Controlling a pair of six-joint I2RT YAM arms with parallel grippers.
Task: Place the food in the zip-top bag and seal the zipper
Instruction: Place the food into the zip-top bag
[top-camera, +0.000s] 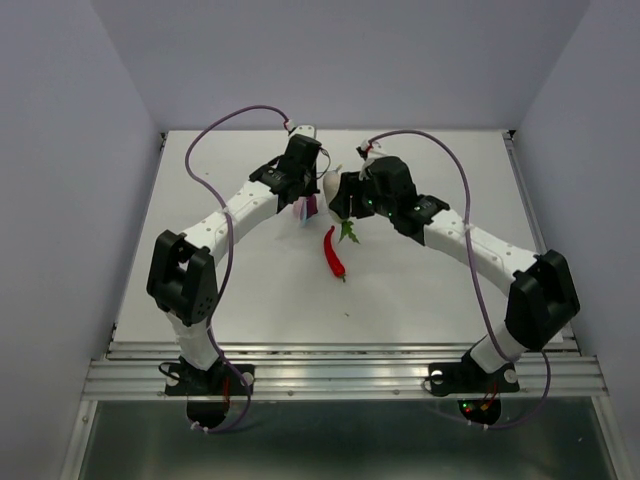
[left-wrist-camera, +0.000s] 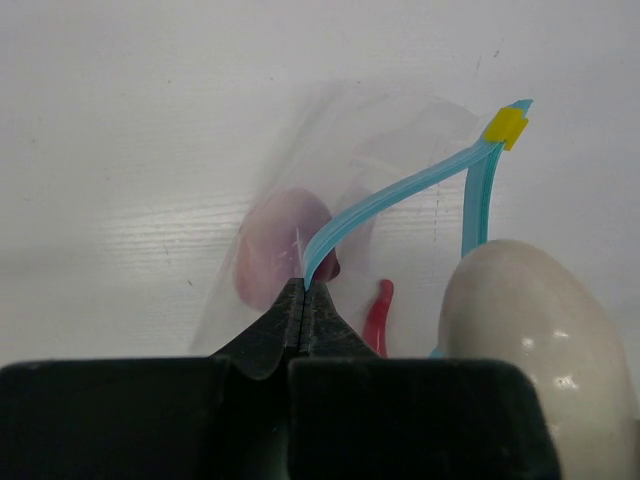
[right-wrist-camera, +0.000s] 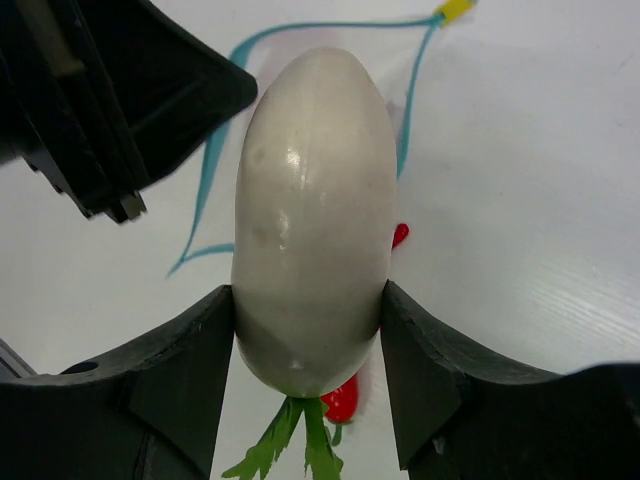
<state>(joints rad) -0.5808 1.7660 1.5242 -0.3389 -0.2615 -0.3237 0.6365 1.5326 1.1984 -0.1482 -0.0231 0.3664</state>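
White desk (top-camera: 420, 300): left end effector (left-wrist-camera: 303, 290) clenches light-blue zipper (left-wrist-camera: 390, 197) of clear plastic bag (left-wrist-camera: 385, 130); right end effector (right-wrist-camera: 310, 310), three o'clock, grips white egg-shaped vegetable (right-wrist-camera: 310, 180).

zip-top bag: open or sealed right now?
Open. The zipper strips gape apart, the left gripper pinching one; the yellow slider sits at the end.

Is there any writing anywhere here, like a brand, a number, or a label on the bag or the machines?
No text can be read in any view.
The clear bag, its blue zipper, the yellow slider, the white vegetable and the red chili are unprinted.
The right arm shows small green lights, no legible markings.
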